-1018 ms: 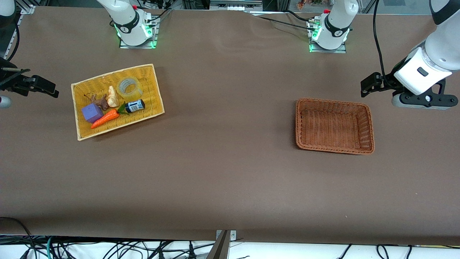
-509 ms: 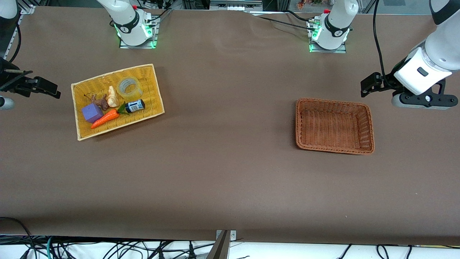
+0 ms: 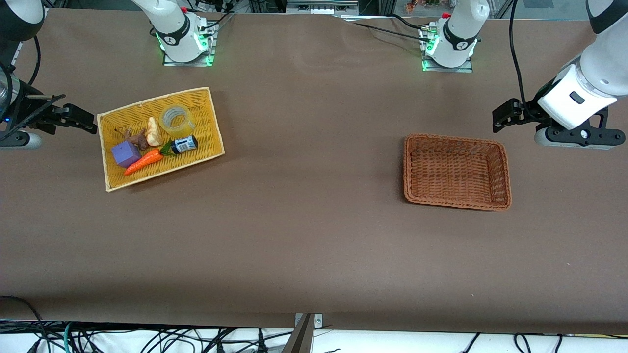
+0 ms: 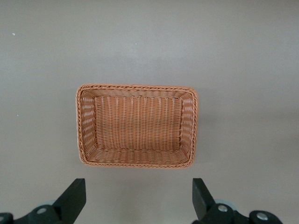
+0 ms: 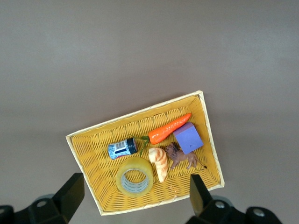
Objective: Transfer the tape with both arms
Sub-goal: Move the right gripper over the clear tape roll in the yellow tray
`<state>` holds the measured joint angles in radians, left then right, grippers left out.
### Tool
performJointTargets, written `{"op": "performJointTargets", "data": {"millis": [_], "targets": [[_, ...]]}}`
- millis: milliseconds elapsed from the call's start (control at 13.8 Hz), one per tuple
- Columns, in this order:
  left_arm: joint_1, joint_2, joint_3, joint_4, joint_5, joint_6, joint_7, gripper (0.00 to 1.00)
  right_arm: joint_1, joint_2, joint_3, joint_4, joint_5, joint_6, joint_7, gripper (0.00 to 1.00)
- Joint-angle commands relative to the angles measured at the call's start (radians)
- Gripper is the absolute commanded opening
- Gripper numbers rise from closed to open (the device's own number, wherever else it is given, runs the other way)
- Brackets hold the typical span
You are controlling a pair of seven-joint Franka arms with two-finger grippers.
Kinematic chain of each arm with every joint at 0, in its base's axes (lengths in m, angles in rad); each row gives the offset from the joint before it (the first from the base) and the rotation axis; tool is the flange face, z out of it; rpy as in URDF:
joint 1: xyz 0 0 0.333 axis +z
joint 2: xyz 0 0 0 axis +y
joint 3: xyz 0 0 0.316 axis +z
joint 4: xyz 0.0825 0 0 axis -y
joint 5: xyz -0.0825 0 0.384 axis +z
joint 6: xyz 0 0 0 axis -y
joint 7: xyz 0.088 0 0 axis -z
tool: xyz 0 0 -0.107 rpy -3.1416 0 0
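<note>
The tape [image 3: 176, 120], a clear yellowish roll, lies in the yellow basket [image 3: 157, 94] at the corner nearest the right arm's base. It also shows in the right wrist view [image 5: 135, 163], lying flat with its hole up. My right gripper [image 3: 78, 117] is open and empty, up in the air just outside the basket's end at the right arm's end of the table; in its wrist view [image 5: 135, 178] the tape shows between the spread fingers. My left gripper [image 3: 503, 117] is open and empty, waiting beside the brown basket [image 3: 456, 141]; its spread fingers show in its wrist view [image 4: 138, 184].
In the yellow basket with the tape lie a carrot [image 3: 144, 161], a purple block [image 3: 125, 153], a small dark bottle [image 3: 184, 144], a bread-like toy [image 3: 153, 131] and a brown toy animal [image 3: 135, 138]. The brown basket [image 4: 135, 87] holds nothing.
My right gripper has moved toward the yellow basket, closer to its end. The left arm and all objects have not moved.
</note>
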<state>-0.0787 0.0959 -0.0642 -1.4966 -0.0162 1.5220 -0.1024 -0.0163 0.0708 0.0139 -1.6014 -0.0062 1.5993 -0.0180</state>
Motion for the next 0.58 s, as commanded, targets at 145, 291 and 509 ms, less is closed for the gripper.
{"op": "performJointTargets", "data": {"millis": [145,291,509], "targets": [[-0.003,0.010,-0.002,0.030,0.025,-0.020,0.015,1.00,-0.004,0.009,0.001,0.002,-0.008,-0.010,-0.008,1.00],[-0.003,0.010,-0.002,0.030,0.025,-0.020,0.013,1.00,-0.008,0.018,-0.002,-0.044,0.003,-0.009,-0.007,1.00],[-0.003,0.010,-0.002,0.030,0.025,-0.022,0.015,1.00,-0.005,-0.046,0.001,-0.207,0.005,0.062,0.019,1.00]]}}
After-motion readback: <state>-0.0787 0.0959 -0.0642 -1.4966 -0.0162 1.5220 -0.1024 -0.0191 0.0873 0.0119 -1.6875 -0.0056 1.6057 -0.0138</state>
